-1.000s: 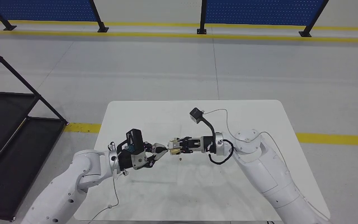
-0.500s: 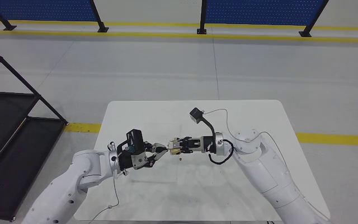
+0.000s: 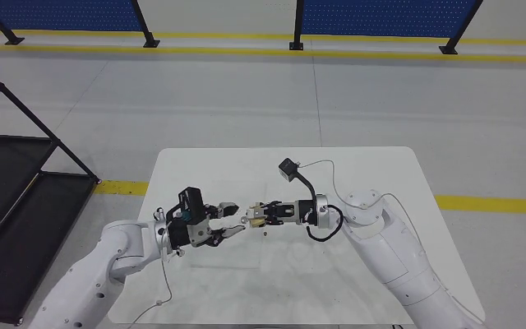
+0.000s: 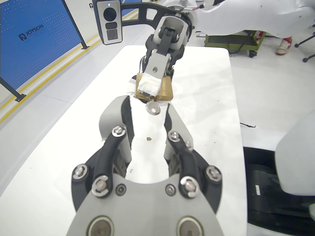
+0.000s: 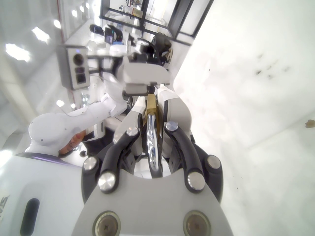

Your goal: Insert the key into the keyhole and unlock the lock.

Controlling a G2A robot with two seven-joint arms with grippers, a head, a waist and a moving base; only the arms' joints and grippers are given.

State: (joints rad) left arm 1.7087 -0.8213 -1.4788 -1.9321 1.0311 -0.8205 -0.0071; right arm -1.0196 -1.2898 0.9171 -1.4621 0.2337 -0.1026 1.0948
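The lock (image 4: 167, 88) is dull brass, the key (image 4: 152, 108) shiny silver metal, the desk (image 4: 209, 87) smooth and white.

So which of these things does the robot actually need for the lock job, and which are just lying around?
Part of the job: brass padlock, clamped in the right gripper; key, its blade in the padlock's keyhole; left gripper, open by the key's head.
Just lying about: brown crumb on the table; black rack on the floor; blue barriers behind.

A brass padlock (image 4: 164, 90) is clamped in the right end effector (image 5: 150, 104), off the worktop (image 4: 209, 79); a round-headed silver key (image 4: 152, 108) sticks out of its bottom end.
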